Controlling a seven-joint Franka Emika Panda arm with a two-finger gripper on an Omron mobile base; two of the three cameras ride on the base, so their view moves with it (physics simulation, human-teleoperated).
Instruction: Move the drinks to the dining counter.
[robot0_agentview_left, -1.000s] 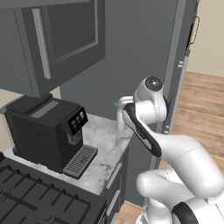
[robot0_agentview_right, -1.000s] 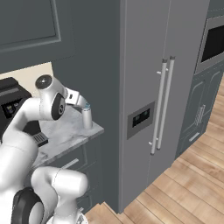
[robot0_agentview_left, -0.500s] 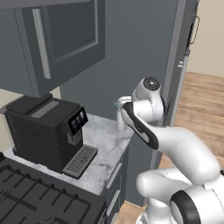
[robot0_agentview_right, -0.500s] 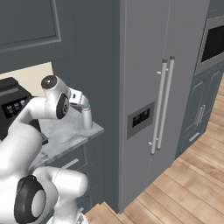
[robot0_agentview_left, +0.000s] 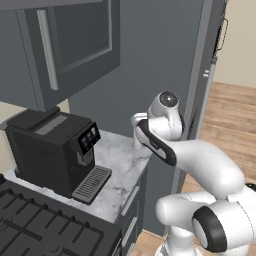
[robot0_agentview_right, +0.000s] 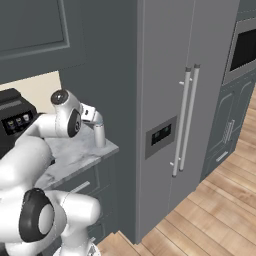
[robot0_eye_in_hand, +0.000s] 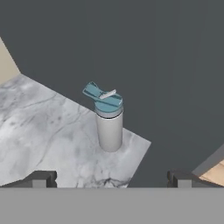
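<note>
One drink (robot0_eye_in_hand: 109, 127), a pale cylinder with a teal flip lid, stands upright at the outer corner of a marble worktop (robot0_eye_in_hand: 43, 131). In the hand view my gripper (robot0_eye_in_hand: 113, 179) is open, its two dark fingertips (robot0_eye_in_hand: 43, 178) set wide on either side, with the drink ahead of them and apart from both. From the right base view the drink (robot0_agentview_right: 100, 136) stands just below and in front of my hand. In the left base view the drink (robot0_agentview_left: 135, 139) is partly hidden by my arm. The dining counter is out of view.
A black coffee machine (robot0_agentview_left: 52, 150) occupies the worktop (robot0_agentview_left: 117, 165) to the left, beside a dark stove top (robot0_agentview_left: 35, 225). A tall grey fridge (robot0_agentview_right: 175, 105) rises directly right of the drink. Dark cabinets (robot0_agentview_left: 75, 40) hang overhead. Wooden floor (robot0_agentview_right: 215, 210) lies to the right.
My arm has shifted a little toward the drink. The gripper has stayed open and the drink has not moved.
</note>
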